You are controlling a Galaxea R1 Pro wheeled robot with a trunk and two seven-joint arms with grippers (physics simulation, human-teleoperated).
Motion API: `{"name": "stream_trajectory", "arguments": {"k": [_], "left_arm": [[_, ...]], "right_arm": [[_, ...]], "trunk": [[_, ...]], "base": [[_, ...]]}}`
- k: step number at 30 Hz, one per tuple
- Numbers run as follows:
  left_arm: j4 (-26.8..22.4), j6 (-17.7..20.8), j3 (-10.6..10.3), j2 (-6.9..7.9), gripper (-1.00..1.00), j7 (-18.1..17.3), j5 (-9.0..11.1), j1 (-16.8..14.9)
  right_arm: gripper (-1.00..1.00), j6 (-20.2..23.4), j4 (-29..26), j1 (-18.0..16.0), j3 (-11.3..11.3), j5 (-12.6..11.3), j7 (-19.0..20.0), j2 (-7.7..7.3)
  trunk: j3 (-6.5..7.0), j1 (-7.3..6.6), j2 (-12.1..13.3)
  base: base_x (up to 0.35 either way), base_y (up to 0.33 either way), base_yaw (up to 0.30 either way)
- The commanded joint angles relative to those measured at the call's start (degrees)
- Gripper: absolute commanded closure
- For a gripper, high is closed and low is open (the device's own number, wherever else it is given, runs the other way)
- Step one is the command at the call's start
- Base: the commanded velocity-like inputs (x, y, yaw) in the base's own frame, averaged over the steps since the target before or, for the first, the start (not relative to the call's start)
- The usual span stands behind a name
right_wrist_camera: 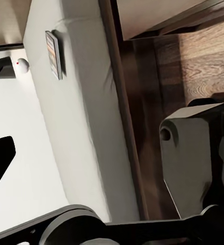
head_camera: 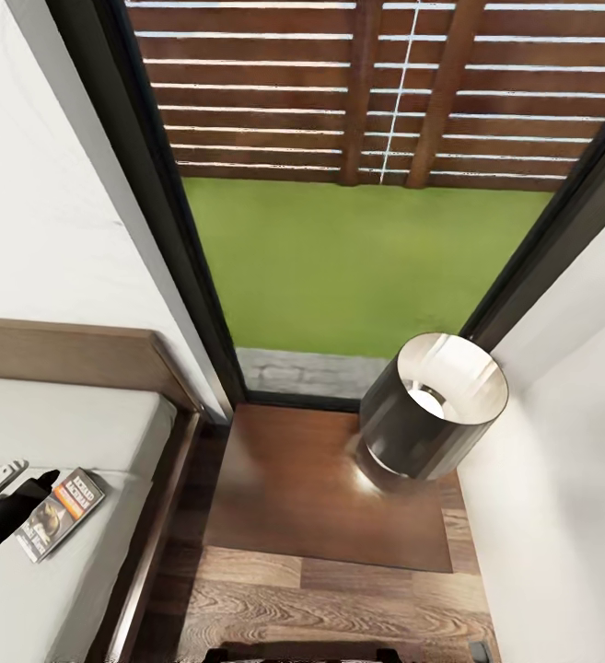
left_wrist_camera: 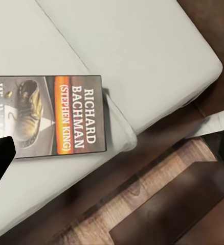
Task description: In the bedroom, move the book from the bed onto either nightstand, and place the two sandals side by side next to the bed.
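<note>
Black and blunt, the left pincer (head_camera: 28, 495) is hovering at the near end of the small thin paperback book with its dark cover and orange band (head_camera: 61, 513); whether its fingers are spread or closed I cannot tell. That book is lying flat near the corner of the light grey mattress of the dark-framed bed (head_camera: 72, 424), at about eight o'clock in the head view. It looks light, stiff-covered and slick, so pinching an overhanging edge seems best. At five o'clock, the glossy dark brown nightstand (head_camera: 293, 488) is carrying a grey drum-shaded lamp (head_camera: 431, 405).

Black hand (head_camera: 26, 497); grey arm links (right_wrist_camera: 191, 153)
</note>
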Motion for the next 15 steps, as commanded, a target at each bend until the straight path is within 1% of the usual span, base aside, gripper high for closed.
{"name": "stream_trajectory", "arguments": {"k": [1,15], "left_arm": [[-0.1,0.4,0.2,-0.03,-1.0,-0.2,0.2,-0.1],[-0.1,0.4,0.3,-0.02,-1.0,-0.2,0.2,0.0]], "right_arm": [[-1.0,0.6,0.0,0.0,0.5,-0.6,0.2,-0.03],[-1.0,0.6,0.0,0.0,0.5,-0.6,0.2,-0.03]], "trunk": [[-0.17,0.03,-0.1],[-1.44,0.03,-0.1]], "base": [[0.0,0.0,0.0],[0.0,0.0,0.0]]}}
